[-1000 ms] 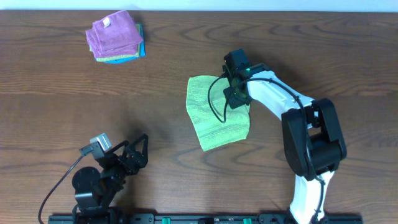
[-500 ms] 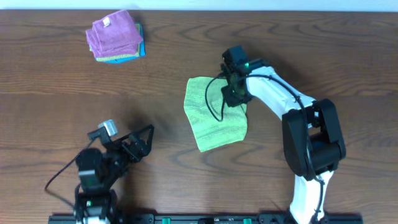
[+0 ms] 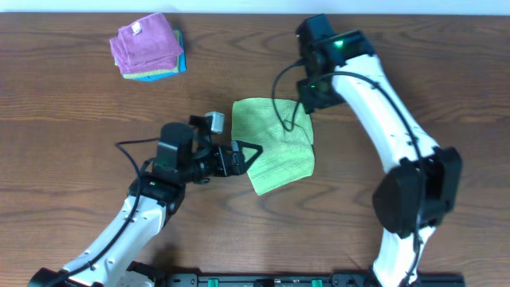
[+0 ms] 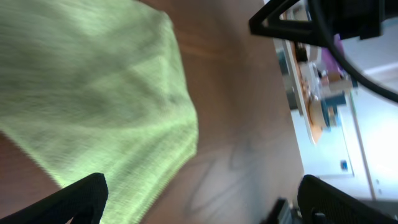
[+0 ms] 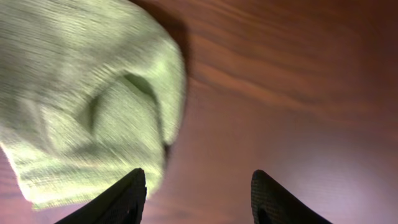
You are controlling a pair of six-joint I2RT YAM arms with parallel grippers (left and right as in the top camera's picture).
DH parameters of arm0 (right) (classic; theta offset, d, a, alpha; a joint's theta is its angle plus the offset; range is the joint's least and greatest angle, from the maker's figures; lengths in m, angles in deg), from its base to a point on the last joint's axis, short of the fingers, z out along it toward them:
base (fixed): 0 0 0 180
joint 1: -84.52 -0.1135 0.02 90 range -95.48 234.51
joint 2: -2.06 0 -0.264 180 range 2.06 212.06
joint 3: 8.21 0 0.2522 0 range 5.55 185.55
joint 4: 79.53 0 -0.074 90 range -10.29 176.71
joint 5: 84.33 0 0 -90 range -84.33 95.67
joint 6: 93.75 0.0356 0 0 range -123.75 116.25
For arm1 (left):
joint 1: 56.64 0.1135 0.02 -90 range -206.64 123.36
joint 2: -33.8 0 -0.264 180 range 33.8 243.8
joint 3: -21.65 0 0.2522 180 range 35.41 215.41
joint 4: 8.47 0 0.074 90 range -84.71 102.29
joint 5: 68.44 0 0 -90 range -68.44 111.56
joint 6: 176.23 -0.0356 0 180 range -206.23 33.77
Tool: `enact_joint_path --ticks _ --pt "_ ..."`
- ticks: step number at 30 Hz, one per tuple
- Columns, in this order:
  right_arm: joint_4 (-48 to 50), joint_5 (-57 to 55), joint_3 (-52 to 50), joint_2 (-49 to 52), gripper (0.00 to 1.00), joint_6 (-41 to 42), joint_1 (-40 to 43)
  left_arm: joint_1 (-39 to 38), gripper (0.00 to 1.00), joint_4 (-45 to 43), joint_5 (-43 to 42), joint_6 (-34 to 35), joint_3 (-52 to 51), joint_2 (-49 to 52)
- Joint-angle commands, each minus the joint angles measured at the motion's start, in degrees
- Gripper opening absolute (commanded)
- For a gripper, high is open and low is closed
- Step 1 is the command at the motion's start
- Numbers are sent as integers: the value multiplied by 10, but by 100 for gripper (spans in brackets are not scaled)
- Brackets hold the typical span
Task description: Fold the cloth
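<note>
The lime-green cloth [image 3: 271,147] lies folded and a bit rumpled in the middle of the table. My left gripper [image 3: 249,154] hovers at its left edge, wide open. In the left wrist view the cloth [image 4: 93,93] fills the upper left, and one corner reaches in between the jaws of the left gripper [image 4: 214,205], untouched. My right gripper [image 3: 305,108] hangs over the cloth's far right corner. In the right wrist view the right gripper [image 5: 199,199] is open over bare wood, with the cloth [image 5: 81,93] beside its left finger.
A stack with a purple cloth [image 3: 146,41] on top and a blue cloth [image 3: 180,62] under it sits at the far left of the brown wooden table [image 3: 80,135]. The right arm [image 3: 382,119] stretches along the right side. The table's edge and room clutter show in the left wrist view.
The right gripper opened, let go of the cloth and rose straight up. The left arm swung from the near left up to the cloth's left edge. The cloth slid slightly left.
</note>
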Motion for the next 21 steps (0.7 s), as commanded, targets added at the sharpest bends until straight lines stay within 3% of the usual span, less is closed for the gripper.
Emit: enact_joint_path --ticks 1,4,7,14,21 --pt "-26 -19 10 -59 52 33 27 -13 99 27 -8 -12 11 1" --pt "-39 -18 2 -109 50 35 47 -20 100 61 -20 -18 11 1" --pt "-45 -18 -29 -183 52 34 64 -23 93 91 -32 -34 11 -7" --pt "11 -15 -228 -421 59 24 72 -36 95 237 49 -77 11 -118" --pt "75 83 -422 -598 63 45 72 -89 98 362 149 -93 7 -201"
